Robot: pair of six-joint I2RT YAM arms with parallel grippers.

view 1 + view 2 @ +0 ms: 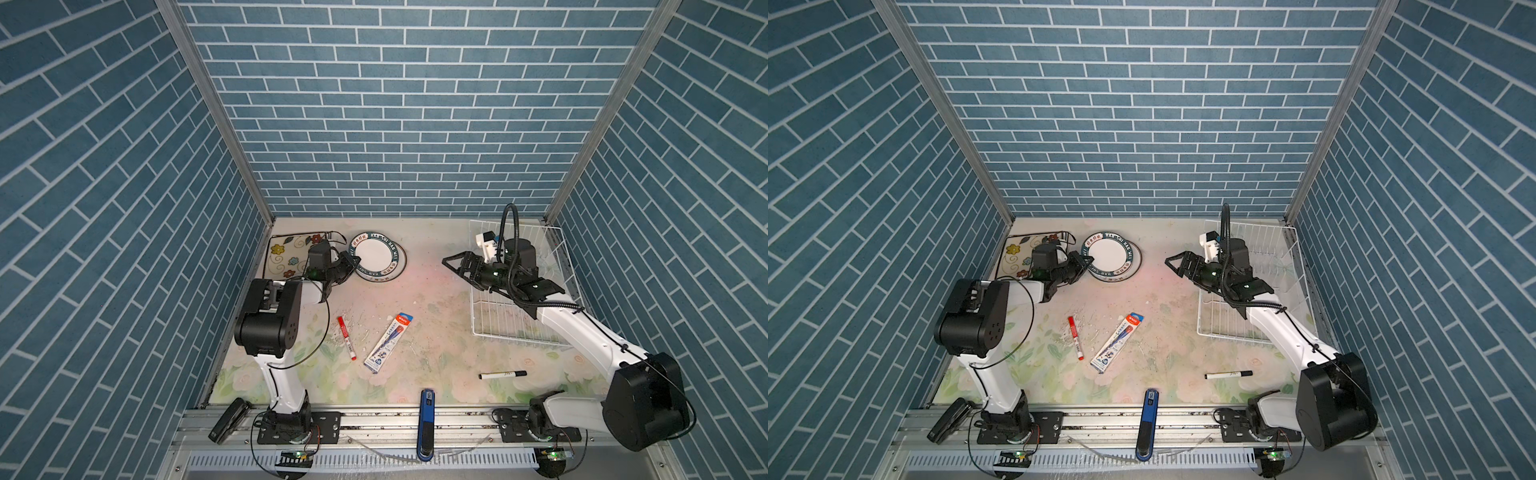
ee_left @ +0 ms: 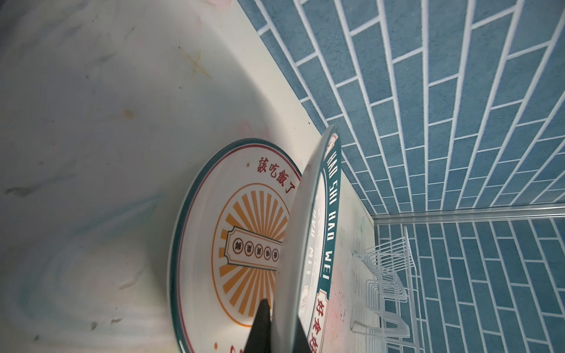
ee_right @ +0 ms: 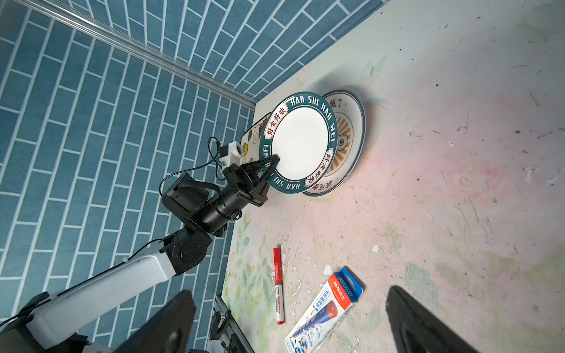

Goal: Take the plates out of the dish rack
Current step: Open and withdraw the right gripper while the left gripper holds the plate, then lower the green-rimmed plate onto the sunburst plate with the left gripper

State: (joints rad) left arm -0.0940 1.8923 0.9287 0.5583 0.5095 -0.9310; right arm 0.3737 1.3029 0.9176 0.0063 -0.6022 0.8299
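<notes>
A held plate, round and white with a dark lettered rim band, is seen in both top views at about 11 o'clock on the table, well clear of the rack. It is clamped at its rim by the left gripper, whose jaws are closed tight on it from the 8 o'clock side. In the left wrist view this plate is tilted, with its white underside turned toward a lower plate that lies flat on the table and is printed with orange rays. The lower plate is partly covered by the held one in the top views; whether the two touch cannot be told. A square plate with coloured flowers is laid flat just beside them at 9 o'clock, near the left wall and partly hidden by the left arm. The rack is set at 3 o'clock on the table, by the right wall. The right gripper is held over the rack's left edge, pointed toward 9 o'clock, its jaws spread wide with nothing between them. Nearer the middle, a red marker and a pen box are laid side by side but apart. A black marker is seen at 5 o'clock.
</notes>
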